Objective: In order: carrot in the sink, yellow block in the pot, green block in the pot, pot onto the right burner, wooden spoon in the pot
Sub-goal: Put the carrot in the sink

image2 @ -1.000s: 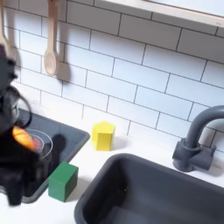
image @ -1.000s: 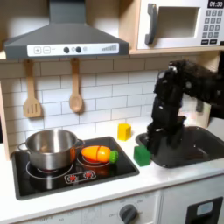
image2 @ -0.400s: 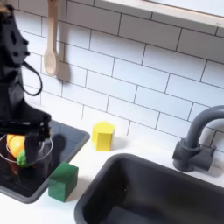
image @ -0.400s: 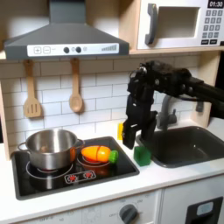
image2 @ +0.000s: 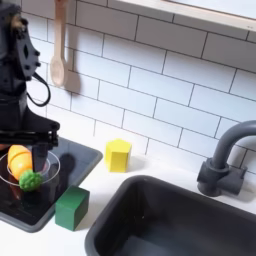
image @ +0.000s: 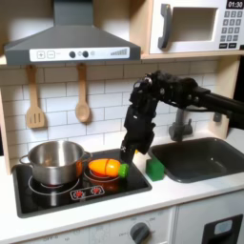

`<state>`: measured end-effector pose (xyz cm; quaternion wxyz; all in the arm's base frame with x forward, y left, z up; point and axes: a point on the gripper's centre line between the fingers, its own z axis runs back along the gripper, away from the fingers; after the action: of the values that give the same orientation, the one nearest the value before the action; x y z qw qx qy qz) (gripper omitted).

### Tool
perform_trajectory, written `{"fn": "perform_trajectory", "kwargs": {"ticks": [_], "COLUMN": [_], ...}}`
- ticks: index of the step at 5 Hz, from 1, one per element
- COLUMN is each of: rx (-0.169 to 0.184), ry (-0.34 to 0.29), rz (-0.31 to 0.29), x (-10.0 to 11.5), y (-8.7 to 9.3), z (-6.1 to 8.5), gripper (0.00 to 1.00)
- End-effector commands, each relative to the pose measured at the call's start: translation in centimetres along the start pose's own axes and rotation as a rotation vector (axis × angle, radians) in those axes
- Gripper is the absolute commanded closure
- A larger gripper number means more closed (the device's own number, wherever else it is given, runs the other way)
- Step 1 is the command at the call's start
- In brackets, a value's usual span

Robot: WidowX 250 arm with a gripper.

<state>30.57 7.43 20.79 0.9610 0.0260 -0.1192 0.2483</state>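
**Q:** First exterior view, please: what is laid out, and where is the carrot?

**A:** A toy kitchen is shown. The carrot [image: 107, 168] lies on its side on the right burner of a black stove [image: 57, 193], just beside the pot [image: 52, 162] on the left burner. The gripper [image: 128, 152] hangs just above the carrot's leafy end. Its jaws are wide apart; nothing is seen held in them.

**Q:** How should the pick-up be done well?

**A:** Judged from this moment, the jaws should be lowered astride the carrot's thick middle, not the tapering tip, so that the smooth rounded body is not squeezed out sideways. The green block [image: 154, 169], just beside the stove's edge, should be left undisturbed on the way to the sink [image: 205, 159].

**Q:** And the materials?

**A:** The pot is shiny steel and round. The sink is a matte dark grey basin with rounded corners. In the second exterior view, the yellow block [image2: 119, 154] is seen as a five-sided prism on the white counter. The wooden spoon [image: 82, 95] hangs on the white tiled wall.
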Motion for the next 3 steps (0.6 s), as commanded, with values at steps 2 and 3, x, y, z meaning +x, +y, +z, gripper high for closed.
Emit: {"fn": "perform_trajectory", "kwargs": {"ticks": [2,3], "rx": [0.015,0.009], "ry": [0.024,0.056], "rz": [0.1,0.109], "x": [3.9,4.1], "y": [2.2,2.3], "z": [-2.6,-3.8], "gripper": [0.0,0.0]}}
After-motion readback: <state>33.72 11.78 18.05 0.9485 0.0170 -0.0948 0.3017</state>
